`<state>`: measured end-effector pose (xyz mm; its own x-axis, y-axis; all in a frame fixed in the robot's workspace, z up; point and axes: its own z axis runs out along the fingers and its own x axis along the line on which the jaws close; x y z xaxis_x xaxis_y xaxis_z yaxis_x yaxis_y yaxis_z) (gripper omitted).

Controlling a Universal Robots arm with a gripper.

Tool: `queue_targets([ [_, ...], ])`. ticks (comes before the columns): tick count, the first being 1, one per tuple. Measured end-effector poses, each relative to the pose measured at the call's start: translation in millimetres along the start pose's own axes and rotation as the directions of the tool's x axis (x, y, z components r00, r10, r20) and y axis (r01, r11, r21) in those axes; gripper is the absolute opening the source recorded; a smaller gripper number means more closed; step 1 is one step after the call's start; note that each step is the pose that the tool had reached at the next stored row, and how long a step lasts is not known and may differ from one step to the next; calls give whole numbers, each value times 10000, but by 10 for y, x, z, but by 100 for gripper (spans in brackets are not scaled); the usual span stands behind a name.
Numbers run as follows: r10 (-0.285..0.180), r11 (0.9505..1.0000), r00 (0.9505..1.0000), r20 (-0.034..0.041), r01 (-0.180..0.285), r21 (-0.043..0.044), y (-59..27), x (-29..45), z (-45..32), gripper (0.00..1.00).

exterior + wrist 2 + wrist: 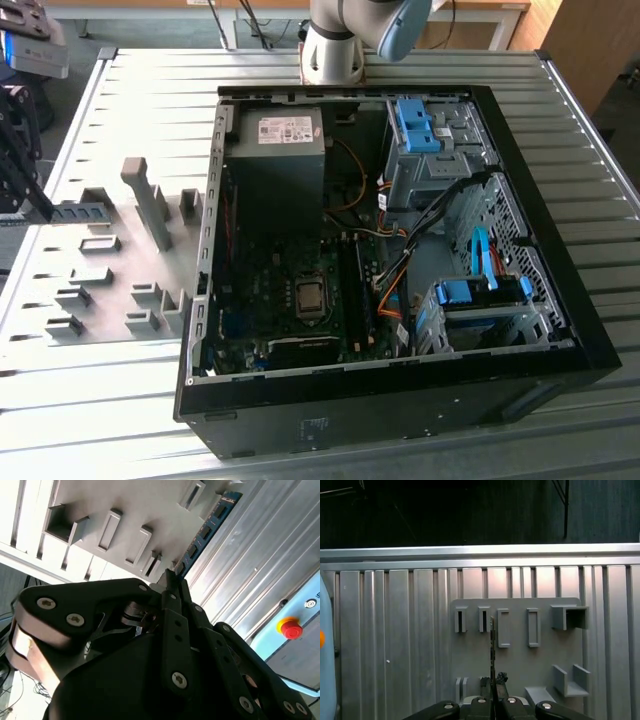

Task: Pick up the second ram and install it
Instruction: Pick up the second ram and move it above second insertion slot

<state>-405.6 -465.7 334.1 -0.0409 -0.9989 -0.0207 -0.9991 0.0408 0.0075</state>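
Black end effector (172, 582) fingers are pinched together on one end of the second ram (205, 530), a blue stick with dark chips that juts out from the fingertips over the grey holder plate (90, 510). In the exterior view the stick hangs roughly level above the plate's edge farthest from the open computer case (560, 330). It seems clear of the plate's slots, though I cannot tell how much gap lies beneath it. The case lies on the ribbed metal tabletop (130, 400) just beside the plate, on the exterior view's right of it, with its motherboard (270, 290) exposed.

By my reading the pick-up is done, as the stick is gripped and off its holder. The install is all left, since the ram is well apart from the motherboard's memory slots (352, 290), on the far side of the plate from them. Whether another stick already sits in those slots I cannot make out.

The second wrist view gives the ram's flat face and chips, with a red stop button (290, 627) off beyond the plate. The first wrist view gives the ram edge-on, a thin dark line centred between the fingers and crossing the plate. The exterior view supplies the case and the stretch between it and the plate.
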Motion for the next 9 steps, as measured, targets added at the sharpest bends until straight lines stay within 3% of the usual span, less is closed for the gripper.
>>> queue_targets([
  [9, 0, 10000, 10000, -1, 0, -1, 2, -4, -190, 14],
])
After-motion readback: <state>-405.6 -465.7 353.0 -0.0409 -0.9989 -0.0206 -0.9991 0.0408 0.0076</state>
